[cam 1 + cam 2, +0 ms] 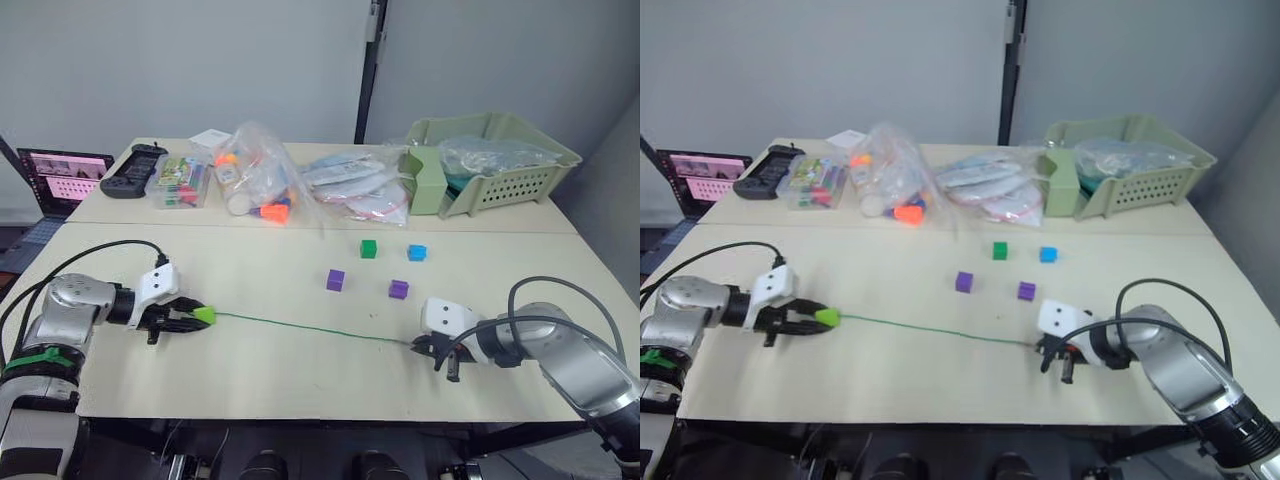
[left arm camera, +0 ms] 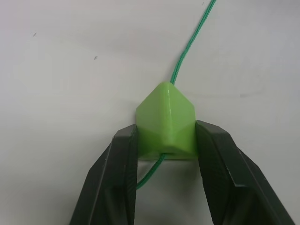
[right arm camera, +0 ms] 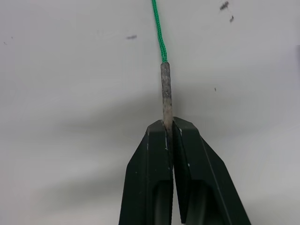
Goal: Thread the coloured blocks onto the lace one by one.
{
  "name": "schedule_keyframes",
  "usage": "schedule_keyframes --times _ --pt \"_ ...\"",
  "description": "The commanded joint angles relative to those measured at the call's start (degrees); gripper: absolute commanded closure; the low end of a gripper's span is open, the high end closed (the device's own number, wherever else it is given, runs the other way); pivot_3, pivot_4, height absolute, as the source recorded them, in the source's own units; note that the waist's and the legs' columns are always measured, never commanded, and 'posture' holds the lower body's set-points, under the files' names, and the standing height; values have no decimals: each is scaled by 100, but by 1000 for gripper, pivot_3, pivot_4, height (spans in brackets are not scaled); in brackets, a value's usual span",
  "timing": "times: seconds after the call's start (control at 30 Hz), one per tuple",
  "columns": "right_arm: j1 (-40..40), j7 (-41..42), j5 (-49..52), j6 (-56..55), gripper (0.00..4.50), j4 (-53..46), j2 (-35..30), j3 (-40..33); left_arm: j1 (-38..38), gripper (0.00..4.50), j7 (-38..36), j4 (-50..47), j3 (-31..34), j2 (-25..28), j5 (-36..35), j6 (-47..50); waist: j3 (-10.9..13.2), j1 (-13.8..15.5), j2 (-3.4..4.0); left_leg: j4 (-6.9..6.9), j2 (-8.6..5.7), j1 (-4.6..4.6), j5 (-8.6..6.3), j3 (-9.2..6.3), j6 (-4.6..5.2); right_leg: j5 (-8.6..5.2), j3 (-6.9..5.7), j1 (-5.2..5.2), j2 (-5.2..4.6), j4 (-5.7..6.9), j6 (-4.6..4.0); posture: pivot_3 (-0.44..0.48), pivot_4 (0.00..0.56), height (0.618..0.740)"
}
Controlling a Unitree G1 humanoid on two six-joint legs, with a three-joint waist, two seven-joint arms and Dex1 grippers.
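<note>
The jaws of the left gripper (image 2: 166,140) are clamped on the lime green block (image 2: 166,124), already on the lace (image 1: 300,327). The right gripper (image 3: 168,129) pinches the stiff grey tip (image 3: 165,89), probably so the cord stays stretched across the table (image 1: 250,380). Two purple blocks (image 1: 335,279), a dark green block (image 1: 368,248) and a blue block (image 1: 417,252) wait loose beyond the lace.

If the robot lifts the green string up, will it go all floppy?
Probably floppy: the lace is thin cord, though it looks pulled fairly straight between the left claw and right claw. Its grey tip looks stiff. The lime block would likely slide along it.
</note>
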Motion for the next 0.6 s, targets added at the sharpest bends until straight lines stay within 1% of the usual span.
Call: schedule_keyframes --times 0.03,0.1,0.17,0.23,0.27,0.33,0.43,0.47,0.53,0.6 --pt "-55 76 -8 -109 4500 -64 -13 -97 -194 3192 159 671 41 189 309 -532 0 20 -1 2 0 -1 0 0 0 0 0 0 0 0 0 0 150 734" --pt "-68 112 -11 -131 4500 -40 -23 -115 -304 3192 194 967 99 226 316 -642 0 9 0 2 0 2 0 3 0 0 1 0 1 1 0 0 150 734" --pt "-71 138 -23 -154 4500 -21 -29 -127 -378 3192 67 1079 149 211 253 -673 0 -6 0 0 3 2 0 3 0 0 1 -4 4 6 0 0 150 734" --pt "-64 155 -32 -166 4500 -19 -27 -137 -445 2129 -7 1161 193 201 232 -661 0 -22 0 -1 4 2 0 3 0 0 0 -5 5 8 -1 0 150 734" --pt "-60 160 -36 -170 4500 -18 -26 -141 -476 1870 -34 1198 206 210 243 -664 0 -37 0 -1 4 1 0 3 0 0 -1 -6 5 8 -1 0 150 734" --pt "-49 174 -34 -185 4500 -10 -27 -148 -591 1147 -92 1262 241 262 254 -635 0 -52 0 -1 3 0 0 3 0 0 -1 -6 4 8 -1 0 150 734" --pt "-38 190 -31 -206 4500 4 -31 -152 -728 203 -225 1285 305 304 200 -545 0 -42 -1 0 3 -2 0 1 0 0 -4 -6 4 8 -1 0 150 734" --pt "-40 195 -30 -212 4500 13 -29 -151 -776 42 -289 1271 326 307 168 -517 0 -43 -1 0 3 -2 0 1 0 1 -5 -5 4 7 0 0 150 734" --pt "-45 205 -32 -232 4500 40 -25 -147 -889 42 -406 1173 375 282 92 -474 0 -42 -1 0 2 -3 0 1 0 1 -4 -5 3 7 0 0 150 734" --pt "-32 209 -16 -235 4500 35 -23 -165 -967 42 -645 864 472 160 -123 -209 0 -41 -1 0 3 -3 0 0 0 1 -6 -5 4 7 0 0 150 734"
